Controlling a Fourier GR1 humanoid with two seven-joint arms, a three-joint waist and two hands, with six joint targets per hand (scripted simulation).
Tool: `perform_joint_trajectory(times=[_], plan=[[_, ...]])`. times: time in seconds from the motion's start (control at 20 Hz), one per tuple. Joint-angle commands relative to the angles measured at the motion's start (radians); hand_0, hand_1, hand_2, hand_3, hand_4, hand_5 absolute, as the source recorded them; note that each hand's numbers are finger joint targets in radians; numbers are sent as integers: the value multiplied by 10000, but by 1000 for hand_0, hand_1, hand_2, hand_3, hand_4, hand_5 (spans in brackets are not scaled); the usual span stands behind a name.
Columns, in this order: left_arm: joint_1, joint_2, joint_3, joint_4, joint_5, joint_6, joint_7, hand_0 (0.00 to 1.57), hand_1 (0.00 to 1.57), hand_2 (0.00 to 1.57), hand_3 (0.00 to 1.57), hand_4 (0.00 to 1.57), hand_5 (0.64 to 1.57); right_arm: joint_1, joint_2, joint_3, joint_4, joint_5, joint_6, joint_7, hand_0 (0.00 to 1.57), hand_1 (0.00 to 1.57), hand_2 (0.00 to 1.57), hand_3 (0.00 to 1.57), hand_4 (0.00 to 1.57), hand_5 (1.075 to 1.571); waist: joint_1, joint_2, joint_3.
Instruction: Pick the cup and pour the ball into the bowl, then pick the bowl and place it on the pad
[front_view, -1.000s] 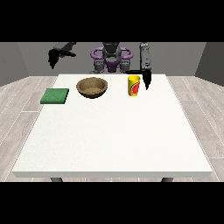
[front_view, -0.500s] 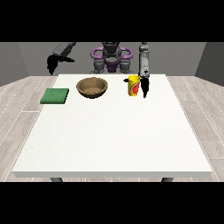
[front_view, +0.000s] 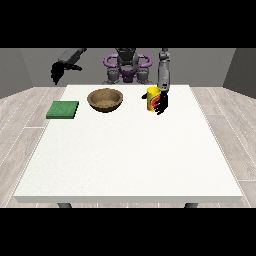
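cup: a yellow cup (front_view: 152, 99) with a red mark stands upright on the far part of the white table (front_view: 130, 160), right of the bowl.
hand at the view's right: the black hand (front_view: 161, 103) hangs at the cup's right side, touching it, fingers seemingly curled round it, though the view is too small to be sure.
bowl: a brown wooden bowl (front_view: 105, 99) sits between the cup and the pad, apart from both.
pad: a flat green pad (front_view: 63, 109) lies near the table's left edge.
hand at the view's left: raised off the table beyond its far left corner (front_view: 57, 73), fingers drooping, holding nothing.
ball: not visible from here.
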Motion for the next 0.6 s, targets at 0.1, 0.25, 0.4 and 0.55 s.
perform_joint_trajectory(times=[0.1, 0.25, 0.4, 0.55], plan=[[-6, -392, -243, 603, -894, 1973, -528, 1323, 1323, 1571, 1571, 1468, 1246, -429, -285, -190, -177, -170, 52, 124, 0, 0, 0, 0, 0, 1570, -347, 504, -85], [313, -421, -487, 334, -1170, 2181, -107, 1327, 1327, 1571, 1571, 1500, 1241, 10, -751, -598, 438, -330, 487, 35, 0, 0, 0, 0, 0, 1570, -255, -200, -77], [355, -414, -1100, 155, -1635, 2104, 907, 1314, 1314, 1571, 1571, 1494, 1277, 305, -766, -609, 1164, -352, 687, 329, 0, 0, 0, 0, 0, 1569, 380, -1386, -74], [-139, 1182, -1658, 24, -2878, 2600, 2725, 1381, 1381, 1571, 1571, 1571, 1341, 359, -392, -326, 1303, -10, 140, 690, 0, 0, 0, 0, 0, 1569, 715, -2410, -41]])
